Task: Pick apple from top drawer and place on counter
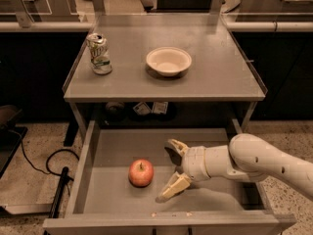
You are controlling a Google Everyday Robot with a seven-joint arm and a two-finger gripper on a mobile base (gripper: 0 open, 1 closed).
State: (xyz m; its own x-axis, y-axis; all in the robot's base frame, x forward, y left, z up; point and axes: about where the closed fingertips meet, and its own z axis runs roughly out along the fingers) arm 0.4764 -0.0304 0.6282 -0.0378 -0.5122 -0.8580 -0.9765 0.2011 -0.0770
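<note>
The red apple (141, 173) with yellowish patches lies on the bottom of the open top drawer (107, 151), left of centre and near the front. My gripper (167, 170) is inside the drawer just right of the apple, a short gap away, its two cream fingers spread wide and pointing left toward it, holding nothing. The white arm reaches in from the lower right. The grey counter (215, 77) lies above the drawer.
A crushed soda can (100, 53) stands at the counter's left side. A cream-white bowl (168, 60) sits near the counter's middle. Small packets (151, 107) lie on the shelf under the counter. A black cable (54, 165) runs over the floor at the left.
</note>
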